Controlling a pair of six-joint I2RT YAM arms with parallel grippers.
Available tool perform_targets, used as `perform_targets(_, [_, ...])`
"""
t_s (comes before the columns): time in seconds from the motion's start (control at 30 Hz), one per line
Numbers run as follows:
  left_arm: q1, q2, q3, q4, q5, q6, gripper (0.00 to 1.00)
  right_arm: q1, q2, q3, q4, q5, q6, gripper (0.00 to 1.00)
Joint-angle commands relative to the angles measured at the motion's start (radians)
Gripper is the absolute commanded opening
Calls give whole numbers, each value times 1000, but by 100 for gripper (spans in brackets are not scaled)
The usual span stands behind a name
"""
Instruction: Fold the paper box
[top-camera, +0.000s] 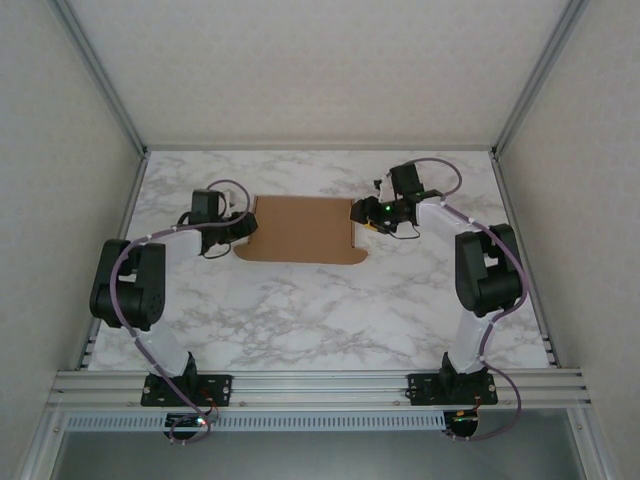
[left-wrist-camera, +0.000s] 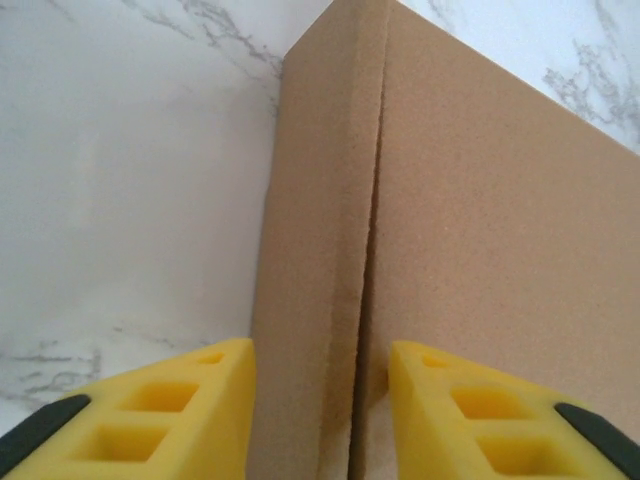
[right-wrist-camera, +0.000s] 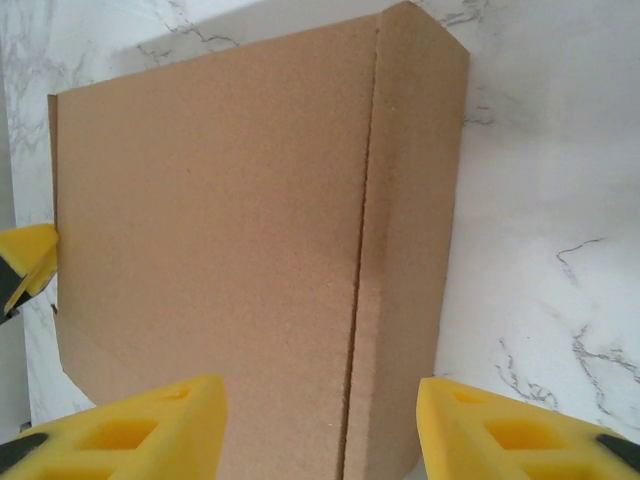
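box lying flat, a gripper at each end

brown cardboard paper box (top-camera: 300, 230) lies flat on the white marble table (top-camera: 300, 320), between the arms. left gripper (left-wrist-camera: 320, 345) straddles its left edge strip; cannot tell if clamped. right gripper (right-wrist-camera: 320, 380) is released, jaws wide over the right edge.

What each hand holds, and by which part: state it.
Nothing is gripped: left hand and right hand stand open over opposite end creases of the paper box.

Straddles the long crease (right-wrist-camera: 365, 200) of the paper box (right-wrist-camera: 220, 200) with right pincer (right-wrist-camera: 320, 425) spread apart; sits brown on white marble desk (right-wrist-camera: 540, 250).
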Motion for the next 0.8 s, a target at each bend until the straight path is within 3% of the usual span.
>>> perform_targets(0.0, [33, 32, 8, 12, 26, -13, 35, -6, 16, -1, 12, -26, -1, 53])
perform_targets(0.23, [92, 61, -26, 42, 80, -54, 27, -21, 53, 10, 25, -30, 24, 62])
perform_targets(0.3, [107, 80, -28, 46, 108, -57, 27, -24, 73, 18, 46, -65, 35, 69])
perform_targets(0.6, [158, 145, -38, 60, 170, -86, 23, -22, 177, 55, 166, -240, 128, 74])
perform_targets(0.77, [167, 169, -41, 71, 194, -97, 21, -4, 209, 73, 178, -269, 132, 79])
